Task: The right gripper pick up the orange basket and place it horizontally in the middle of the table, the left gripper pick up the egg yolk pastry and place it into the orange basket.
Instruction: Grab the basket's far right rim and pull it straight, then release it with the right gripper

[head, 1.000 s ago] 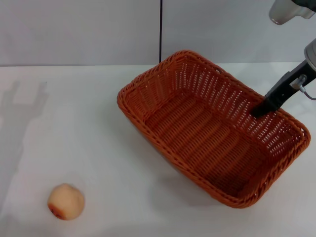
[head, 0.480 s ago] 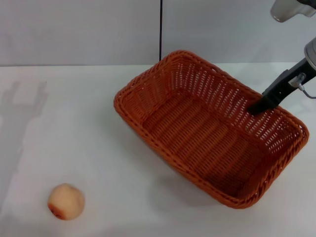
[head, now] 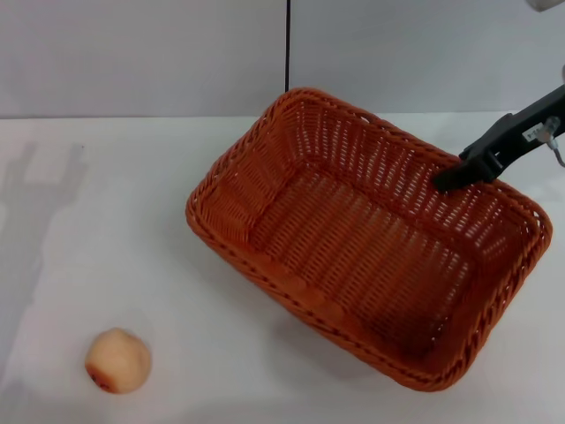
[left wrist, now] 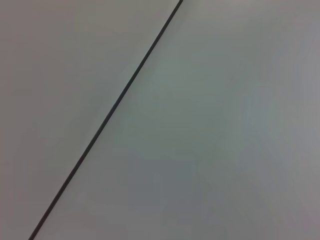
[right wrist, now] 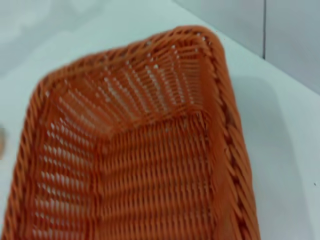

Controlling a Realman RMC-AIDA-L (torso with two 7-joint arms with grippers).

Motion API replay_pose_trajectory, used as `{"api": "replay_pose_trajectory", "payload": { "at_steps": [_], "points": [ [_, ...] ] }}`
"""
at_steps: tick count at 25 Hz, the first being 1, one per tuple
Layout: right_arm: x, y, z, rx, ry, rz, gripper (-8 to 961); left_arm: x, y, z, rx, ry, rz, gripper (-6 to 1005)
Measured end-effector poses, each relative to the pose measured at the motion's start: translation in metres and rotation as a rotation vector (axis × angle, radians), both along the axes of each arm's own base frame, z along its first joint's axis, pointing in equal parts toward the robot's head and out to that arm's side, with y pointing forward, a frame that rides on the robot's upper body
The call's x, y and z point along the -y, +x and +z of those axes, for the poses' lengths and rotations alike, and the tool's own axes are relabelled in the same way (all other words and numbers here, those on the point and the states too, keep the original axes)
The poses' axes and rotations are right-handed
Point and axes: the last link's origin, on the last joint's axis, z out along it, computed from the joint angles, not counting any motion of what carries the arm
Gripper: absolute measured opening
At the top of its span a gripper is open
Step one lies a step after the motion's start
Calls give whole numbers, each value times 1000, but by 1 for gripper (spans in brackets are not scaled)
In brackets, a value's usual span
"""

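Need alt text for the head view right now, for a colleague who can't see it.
The right gripper grips the far rim of the empty orange basket, tilted above the white table. The egg yolk pastry sits alone, near left.

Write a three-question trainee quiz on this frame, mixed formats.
1. True or false: the egg yolk pastry lies inside the orange basket.
2. Which claw grips the basket's far rim? A. left B. right
3. Fill in: the pastry sits on the table to the robot's ____ of the basket.

Key: 1. False, it rests on the table outside the basket. 2. B. 3. Left.
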Motion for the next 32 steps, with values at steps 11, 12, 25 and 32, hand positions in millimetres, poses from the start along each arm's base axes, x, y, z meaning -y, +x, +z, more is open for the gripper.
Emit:
{"api": "replay_pose_trajectory", "payload": {
  "at_steps": [11,12,25,32],
  "points": [
    [9,-11,30,-202,27,37,171,-5,2,1,-2,4,-8,769],
    [10,-12,34,-209,35,48,168,-5,2,1,-2,5,-9,769],
    [21,-36,73,-296,-47,221,177,-5,2,1,-3,1,-4,766],
    [27,-46,62,-273,-167,312,184,-7,3,0,-2,-3,-4,764]
  ]
}}
